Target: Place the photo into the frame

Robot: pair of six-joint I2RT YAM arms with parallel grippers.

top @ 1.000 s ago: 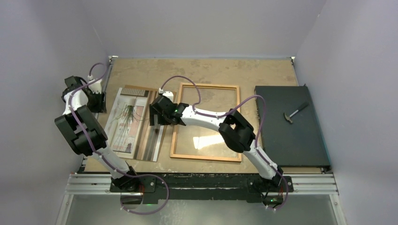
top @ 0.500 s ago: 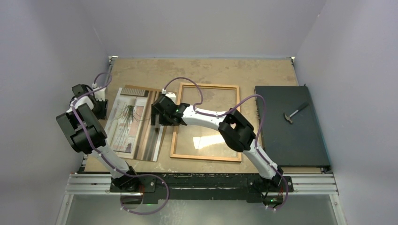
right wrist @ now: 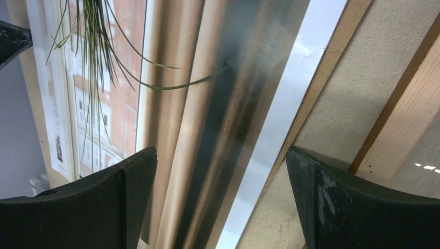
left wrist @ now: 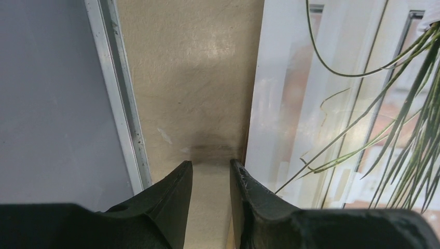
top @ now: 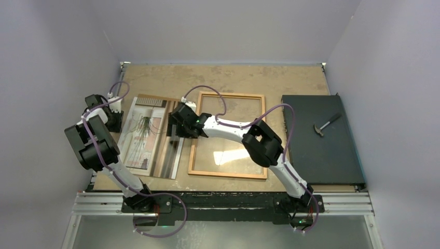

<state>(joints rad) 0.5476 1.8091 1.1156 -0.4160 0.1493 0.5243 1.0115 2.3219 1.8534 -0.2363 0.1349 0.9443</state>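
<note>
The photo point(top: 147, 136), a building print with a green plant and beige, white and dark bands, lies face up at the table's left. The orange-brown frame point(top: 230, 95) lies flat to its right. My left gripper point(top: 115, 120) is low at the photo's left edge. In the left wrist view its jaws point(left wrist: 211, 167) are narrowly open over bare table, with the right finger point(left wrist: 249, 194) against the photo point(left wrist: 321, 104). My right gripper point(top: 174, 124) is wide open. In the right wrist view it point(right wrist: 222, 155) straddles the photo's right edge point(right wrist: 280, 119), with the frame rail point(right wrist: 410, 122) beside it.
A brown backing board point(right wrist: 337, 57) shows as a strip under the photo's right edge. A black slab point(top: 321, 150) with a hammer point(top: 326, 124) on it lies at the right. A metal table rail point(left wrist: 117, 93) and the grey wall point(left wrist: 46, 104) are close to the left gripper.
My left gripper has moved down at the photo's left edge. My right gripper has stayed over the photo's right edge.
</note>
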